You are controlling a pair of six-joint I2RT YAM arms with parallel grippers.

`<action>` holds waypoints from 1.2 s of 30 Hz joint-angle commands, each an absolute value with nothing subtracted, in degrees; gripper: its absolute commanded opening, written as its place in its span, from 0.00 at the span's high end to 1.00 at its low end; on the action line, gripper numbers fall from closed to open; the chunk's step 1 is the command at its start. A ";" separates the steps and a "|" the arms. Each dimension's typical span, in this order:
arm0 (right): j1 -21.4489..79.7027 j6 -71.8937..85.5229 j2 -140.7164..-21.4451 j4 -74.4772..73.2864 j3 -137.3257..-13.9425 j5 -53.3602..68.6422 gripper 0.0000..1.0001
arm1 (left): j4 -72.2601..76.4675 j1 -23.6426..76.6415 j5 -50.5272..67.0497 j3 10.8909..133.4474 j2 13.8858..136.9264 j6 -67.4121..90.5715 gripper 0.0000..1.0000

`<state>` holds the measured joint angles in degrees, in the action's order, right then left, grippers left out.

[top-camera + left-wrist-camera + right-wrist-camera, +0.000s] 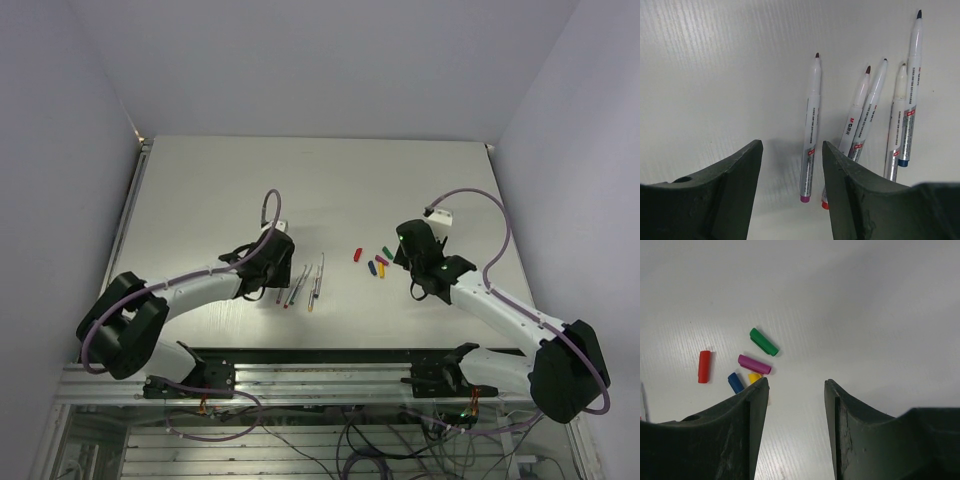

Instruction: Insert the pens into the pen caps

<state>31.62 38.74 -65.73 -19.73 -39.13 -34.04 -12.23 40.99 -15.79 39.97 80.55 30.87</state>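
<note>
Nothing of the task is done yet as far as the views show: all five thin silver-white marker pens (870, 110) lie bare on the pale, finely ribbed counter (715, 75), and all five small bullet-shaped plastic caps (754, 364) lie loose in their own cluster, well apart from the pens, with no pen inside a cap. The pens lie roughly parallel in a loose fan with their tips pointing away from the left wrist camera. The magenta-ended pen (810, 130) lies a little apart on the left of the group, the red-ended pen (856, 117) lies against its neighbour, and the blue-ended pen (910, 90) is farthest right. The left end effector (792, 145) hangs over the near ends of the pens with its jaws moderately wide and nothing between them; the magenta-ended pen sits nearest the gap. Over on the other side, the right end effector (796, 382) is also parted and empty, above bare counter just beside the caps. The red cap (704, 366) lies off by itself, the green cap (764, 342) and magenta cap lie close together, the blue cap (735, 382) is just beneath them, and the yellow cap (755, 377) is partly hidden behind a finger. By my reading, every one of the five pairings remains, beginning with a first pickup of a pen and its matching cap.
</note>
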 commanded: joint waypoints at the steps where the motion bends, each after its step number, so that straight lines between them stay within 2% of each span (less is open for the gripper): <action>1: 31.90 39.70 -64.27 -18.80 -37.92 -34.40 0.51 | -12.18 41.68 -14.06 42.42 82.43 29.74 0.39; 19: 31.92 40.14 -61.78 -19.63 -36.91 -34.29 0.51 | -17.37 42.26 -15.04 45.71 88.84 28.80 0.46; 23: 31.90 40.33 -61.39 -20.74 -37.39 -34.75 0.51 | -21.57 42.36 -15.16 46.96 90.22 28.36 0.54; 36: 31.90 39.82 -59.75 -21.48 -37.70 -35.01 0.51 | -27.78 42.33 -13.66 47.72 94.52 28.26 0.59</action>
<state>31.62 39.90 -60.40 -20.91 -37.80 -34.06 -21.10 41.85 -15.20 47.62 91.22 28.88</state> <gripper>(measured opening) 0.487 0.418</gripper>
